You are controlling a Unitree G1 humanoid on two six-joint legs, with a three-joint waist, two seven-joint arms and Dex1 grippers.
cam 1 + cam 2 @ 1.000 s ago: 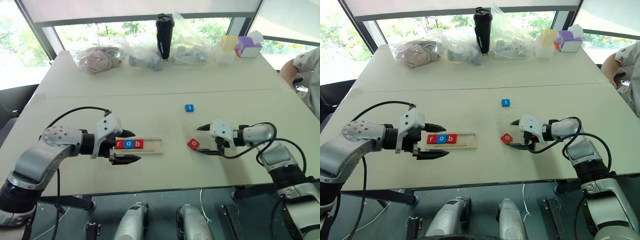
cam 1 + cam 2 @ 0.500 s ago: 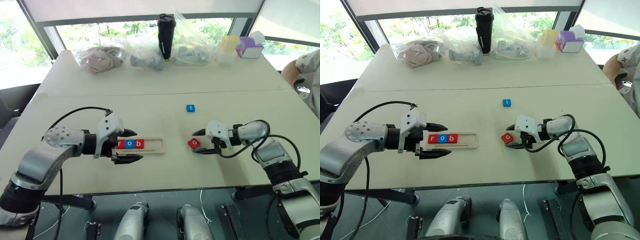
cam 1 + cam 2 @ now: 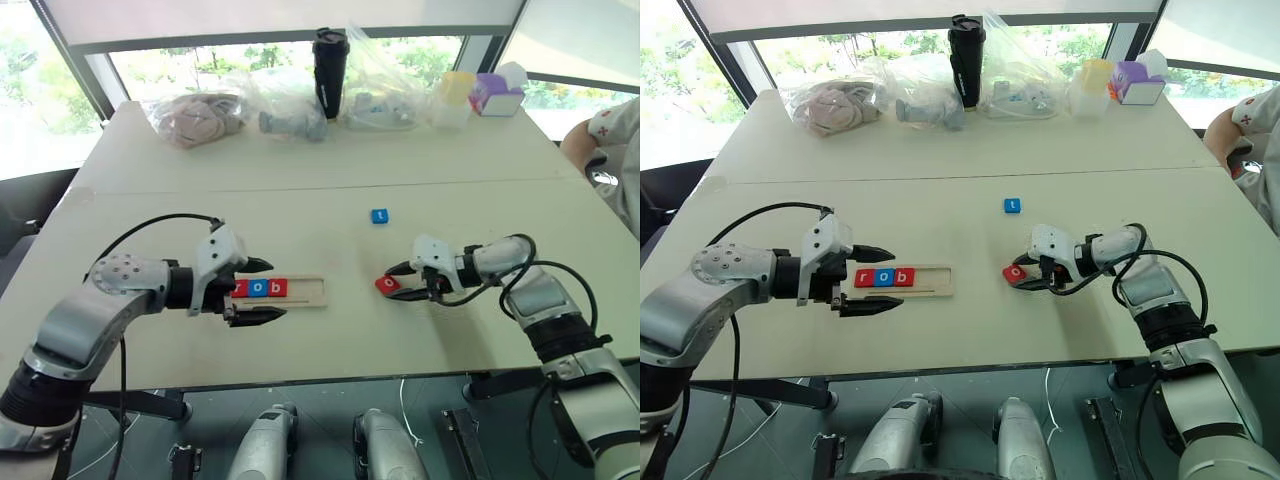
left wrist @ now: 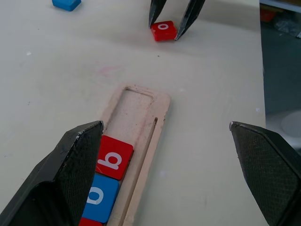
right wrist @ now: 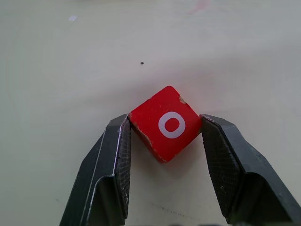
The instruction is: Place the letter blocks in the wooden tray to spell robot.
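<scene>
Fingers of our right gripper [image 5: 165, 141] press on two opposite corners of the red "o" block [image 5: 166, 123], which lies flat on the pale table [image 3: 330, 160] and sits turned like a diamond between them. We see the same pinch from the head, where the red block [image 3: 387, 284] lies at the gripper's tips, well to the right of the wooden tray [image 3: 303, 291]. Our left gripper [image 3: 254, 292] stands wide, one finger on each long side of the tray's left end, holding nothing. In the tray we count three blocks side by side at that end: a red "r" [image 3: 863, 278], a blue "o" [image 3: 883, 278] and a red "b" [image 3: 902, 277]; the right part of the tray is bare wood. The blue "t" block [image 3: 379, 216] lies alone on the table beyond the red one, apart from both grippers.
</scene>
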